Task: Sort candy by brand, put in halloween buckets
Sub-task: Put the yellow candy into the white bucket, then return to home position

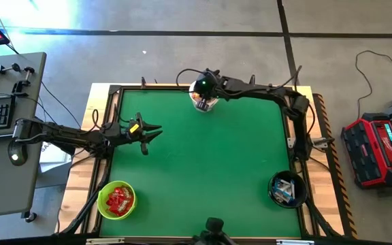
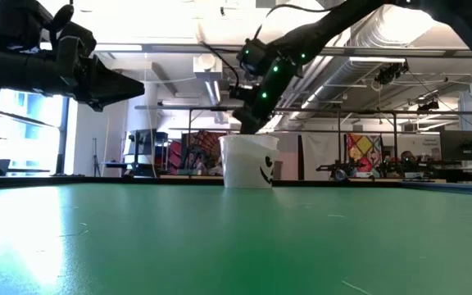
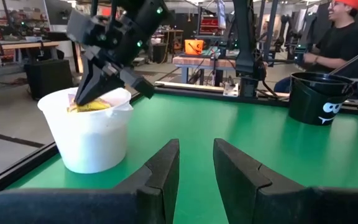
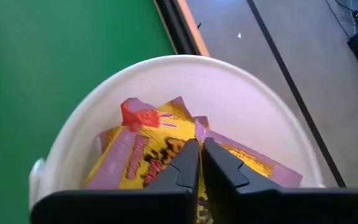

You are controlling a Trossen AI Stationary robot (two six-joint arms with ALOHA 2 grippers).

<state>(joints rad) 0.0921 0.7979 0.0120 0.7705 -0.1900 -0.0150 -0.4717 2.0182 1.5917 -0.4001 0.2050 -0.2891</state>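
Candy (image 4: 160,146) fills the white bucket (image 1: 204,103) on the green table (image 1: 209,163).

Bright window glare, blurred wrist foregrounds

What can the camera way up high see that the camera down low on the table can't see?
Only the high view shows the lime green bucket full of red packets, and the black bucket holding white-and-blue bars. It also shows the bare wooden edge around the green table.

Only the low view shows the smiley face printed on the white bucket, and the room behind the table.

Both show the right gripper shut over the white bucket, and the left gripper waiting in the air, holding nothing.
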